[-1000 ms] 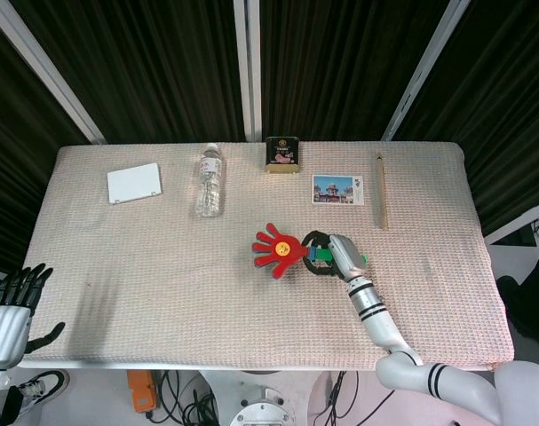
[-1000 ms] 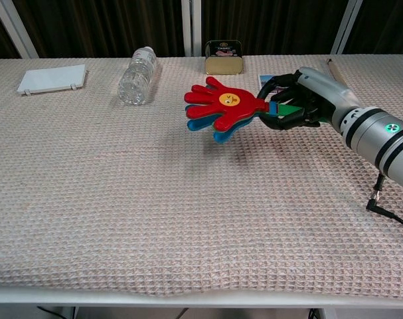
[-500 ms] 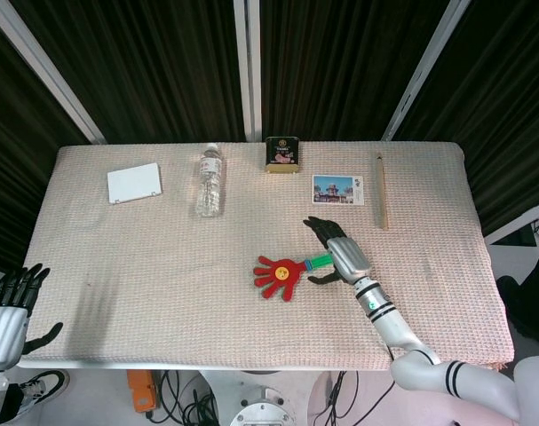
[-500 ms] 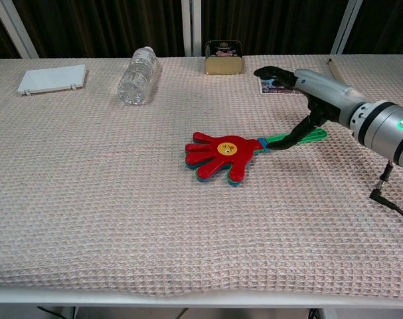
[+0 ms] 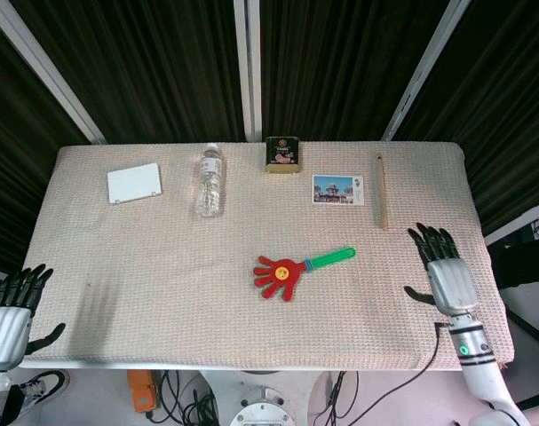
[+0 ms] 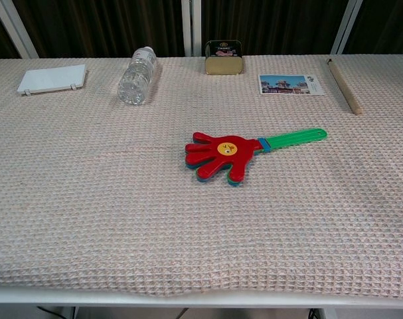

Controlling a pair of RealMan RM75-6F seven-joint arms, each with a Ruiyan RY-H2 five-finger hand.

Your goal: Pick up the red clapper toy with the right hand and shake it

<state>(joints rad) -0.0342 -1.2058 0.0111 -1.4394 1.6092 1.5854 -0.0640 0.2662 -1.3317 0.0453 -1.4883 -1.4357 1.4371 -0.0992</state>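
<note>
Lying released on the table [image 6: 88, 219]: red clapper toy [image 6: 224, 154]. Right hand [image 5: 447, 277] withdrawn to the edge, fingers spread, empty; shaking apparently finished.

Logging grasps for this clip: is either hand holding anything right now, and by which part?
Nothing is held. The clapper toy lies flat on the table, and the right hand and left hand are both open and apart from it.

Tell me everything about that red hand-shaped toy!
The red clapper toy lies flat on the woven table cover, near the middle. It looks like shiny plastic: a red hand with spread fingers, a yellow smiley face on its palm, blue and green layers peeking out underneath, and a green handle pointing toward the robot's right. Nothing holds it; only the cover touches it.
</note>
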